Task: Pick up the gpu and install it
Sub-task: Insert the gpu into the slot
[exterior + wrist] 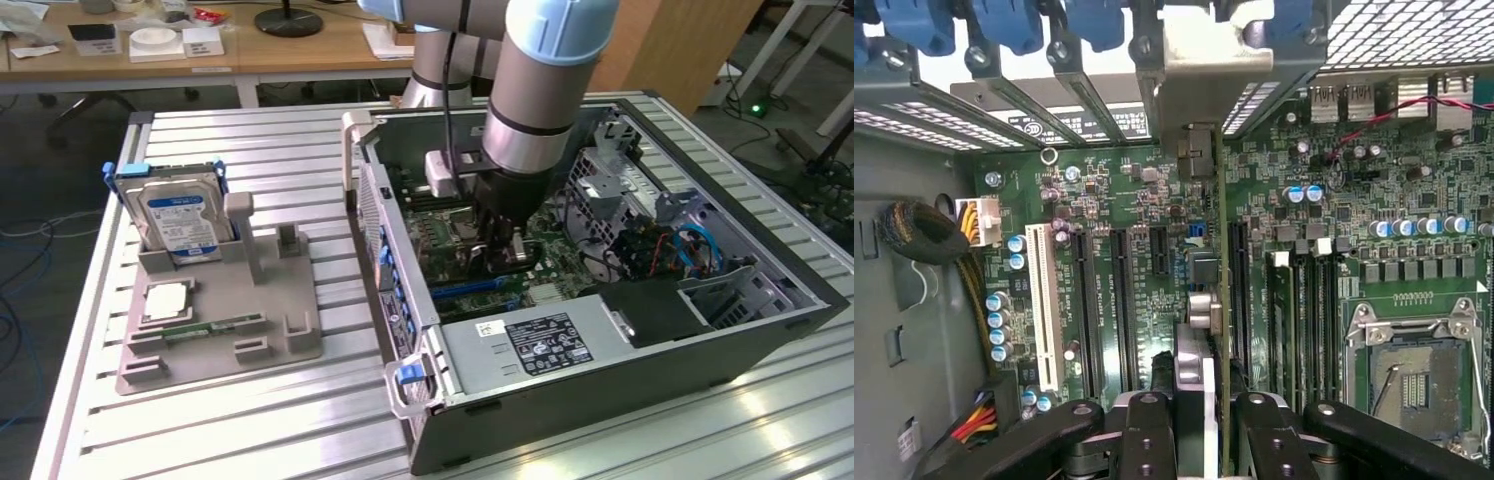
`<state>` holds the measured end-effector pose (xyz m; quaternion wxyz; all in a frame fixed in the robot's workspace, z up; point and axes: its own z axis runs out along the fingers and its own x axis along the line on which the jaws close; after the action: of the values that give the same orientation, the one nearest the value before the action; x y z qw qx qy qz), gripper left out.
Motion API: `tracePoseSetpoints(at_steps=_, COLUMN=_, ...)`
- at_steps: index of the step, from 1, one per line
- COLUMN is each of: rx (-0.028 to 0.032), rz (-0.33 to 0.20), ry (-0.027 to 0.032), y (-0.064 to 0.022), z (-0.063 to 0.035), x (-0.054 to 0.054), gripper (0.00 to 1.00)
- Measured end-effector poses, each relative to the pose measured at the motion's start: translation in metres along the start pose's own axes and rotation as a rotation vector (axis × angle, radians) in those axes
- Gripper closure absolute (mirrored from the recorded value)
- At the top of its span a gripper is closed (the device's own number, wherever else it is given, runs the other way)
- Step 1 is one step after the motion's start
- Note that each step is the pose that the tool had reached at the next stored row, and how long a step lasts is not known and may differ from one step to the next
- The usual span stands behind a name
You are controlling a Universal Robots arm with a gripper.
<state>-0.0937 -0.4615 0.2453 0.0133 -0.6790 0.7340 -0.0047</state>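
One end effector [1206,440], down inside the open black computer case [601,400], pinches the thin green-board gpu [1204,310] edge-on over the long slots of the green motherboard [1114,180].

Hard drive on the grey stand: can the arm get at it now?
Probably not at once: the end effector is down inside the case, shut on the gpu. The drive itself stands upright in the open, nothing over it.

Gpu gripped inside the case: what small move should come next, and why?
Probably ease it straight toward the motherboard: the gripper holds the gpu edge-on along the long expansion slots, bracket end at the rear slot openings, and whether it is fully seated cannot be told.
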Motion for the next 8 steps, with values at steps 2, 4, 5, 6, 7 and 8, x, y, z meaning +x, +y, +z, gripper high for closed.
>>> tracePoseSetpoints(at_steps=2, rx=-0.0001, rz=0.000, ry=0.0001, y=0.0012, z=0.0002, x=0.0001, gripper=0.72)
tracePoseSetpoints(at_steps=4, rx=-0.0002, rz=0.000, ry=0.0003, y=0.0012, z=0.0009, x=0.0008, gripper=0.72)
tracePoseSetpoints(at_steps=5, rx=-0.0002, rz=0.000, ry=0.0004, y=0.0012, z=0.0013, x=0.0014, gripper=0.72)
tracePoseSetpoints(at_steps=6, rx=-0.0002, rz=0.000, ry=0.0002, y=0.0012, z=0.0018, x=0.0019, gripper=0.72)
tracePoseSetpoints(at_steps=7, rx=-0.0001, rz=0.000, ry=0.0002, y=0.0012, z=0.0020, x=0.0024, gripper=0.72)
tracePoseSetpoints(at_steps=8, rx=-0.0001, rz=0.000, ry=0.0000, y=0.0012, z=0.0024, x=0.0026, gripper=0.72)
